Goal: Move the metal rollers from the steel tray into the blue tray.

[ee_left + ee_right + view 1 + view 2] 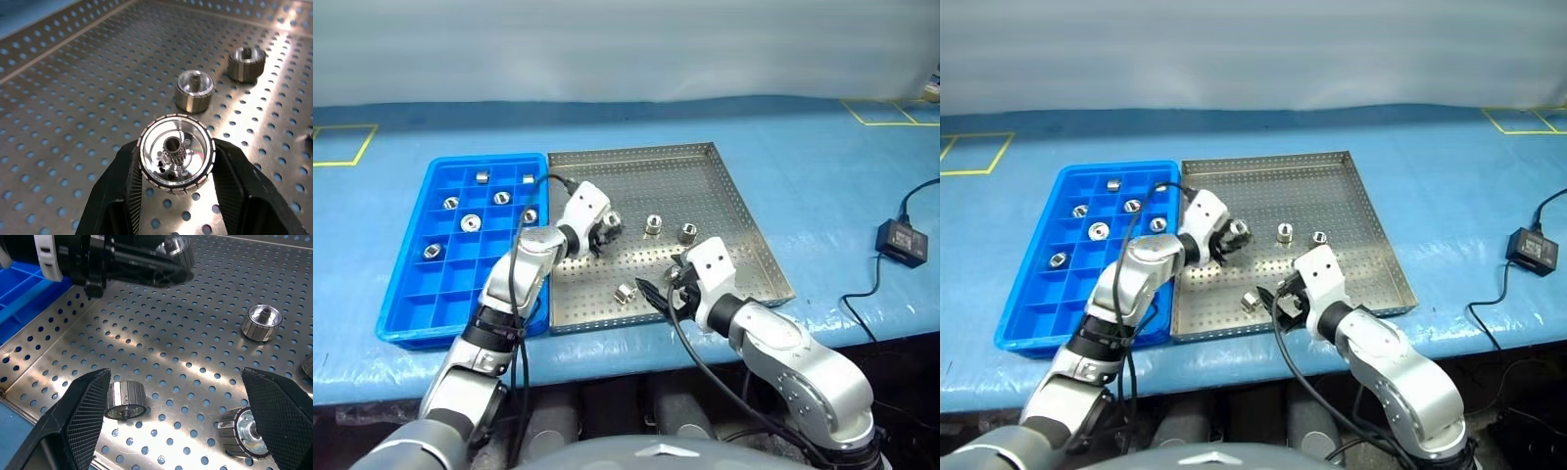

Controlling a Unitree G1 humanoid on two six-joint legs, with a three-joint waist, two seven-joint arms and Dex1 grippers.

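My left gripper (604, 228) is shut on a shiny metal roller (176, 152) and holds it just above the steel tray (685, 176), near the tray's left side. Two loose rollers (653, 225) (688, 232) stand beyond it on the perforated metal. Another roller (126, 400) lies on its side near the front edge, and one more (244, 431) sits close to my right gripper (178, 401). That gripper is open over the front of the tray, with nothing between its fingers. The blue tray (460, 284) lies left of the steel tray, with several rollers (470, 222) in its compartments.
A black power adapter (901, 242) with its cable lies on the blue table cover at the right. Yellow tape marks (342, 147) sit at the far corners. The table's front edge runs just before both trays.
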